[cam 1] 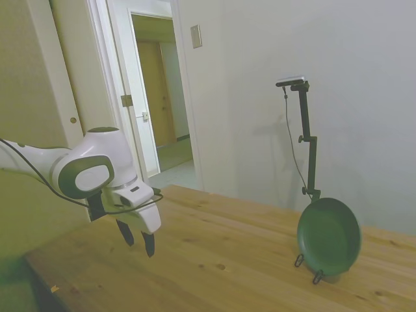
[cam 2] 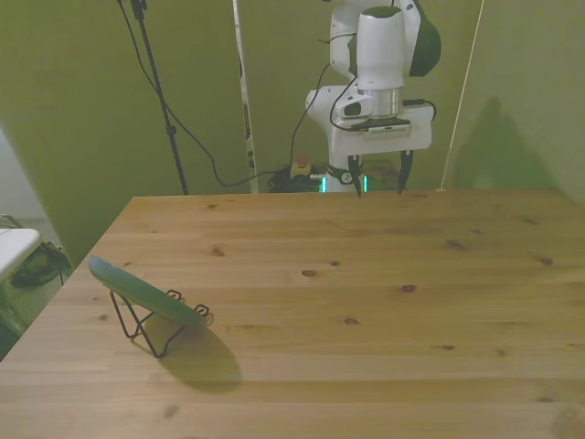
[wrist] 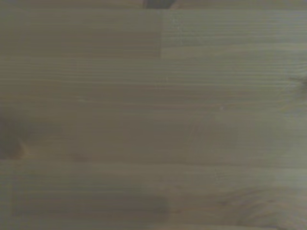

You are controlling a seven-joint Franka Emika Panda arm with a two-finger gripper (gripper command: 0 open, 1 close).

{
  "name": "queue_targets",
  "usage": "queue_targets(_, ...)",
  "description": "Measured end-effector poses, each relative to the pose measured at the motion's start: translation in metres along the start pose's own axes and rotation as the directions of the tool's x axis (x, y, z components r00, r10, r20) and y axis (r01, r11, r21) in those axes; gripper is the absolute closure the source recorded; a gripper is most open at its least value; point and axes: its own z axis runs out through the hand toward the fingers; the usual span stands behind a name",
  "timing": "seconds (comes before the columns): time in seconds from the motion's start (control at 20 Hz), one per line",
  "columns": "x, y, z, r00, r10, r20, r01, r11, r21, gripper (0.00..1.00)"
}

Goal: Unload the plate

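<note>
The end effector (cam 2: 377, 182) hangs just above the tabletop (cam 2: 366, 302) with its two fingers pointing down, spread well apart and holding nothing. The plate (cam 1: 329, 236) is far away from it, on the other end of the wood, leaning tilted in a thin black wire rack (cam 2: 146, 322) that carries its lower edge and props its back. The wrist view shows bare planks, so the plate is not yet under the end effector. I think the risk is in the approach: the rack looks light, so if a finger pushes the rim from the side, plate and rack may slide or tip together. A grip on the smooth, thin rim could also slip, and the plate would drop on the tabletop.
</note>
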Motion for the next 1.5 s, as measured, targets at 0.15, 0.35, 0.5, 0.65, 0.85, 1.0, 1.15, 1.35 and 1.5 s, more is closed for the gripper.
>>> queue_targets(0.15,0.008,-0.005,-0.008,0.998,0.039,-0.040,-0.038,0.999,0.020,0.00)
queue_targets(0.35,0.061,-0.014,-0.056,0.974,0.165,-0.153,-0.150,0.984,0.099,0.00)
queue_targets(0.5,0.116,-0.018,-0.091,0.931,0.274,-0.239,-0.245,0.959,0.145,0.00)
queue_targets(0.65,0.181,-0.010,-0.113,0.873,0.380,-0.305,-0.341,0.924,0.174,0.00)
queue_targets(0.85,0.265,0.018,-0.123,0.808,0.472,-0.352,-0.442,0.881,0.167,0.00)
queue_targets(1.0,0.286,0.017,-0.128,0.808,0.473,-0.351,-0.456,0.880,0.135,0.00)
queue_targets(1.15,0.284,0.015,-0.129,0.811,0.467,-0.352,-0.451,0.883,0.133,0.00)
queue_targets(1.35,0.302,0.023,-0.134,0.723,0.573,-0.386,-0.505,0.819,0.270,0.00)
queue_targets(1.5,0.321,0.037,-0.116,0.660,0.643,-0.389,-0.560,0.766,0.316,0.00)
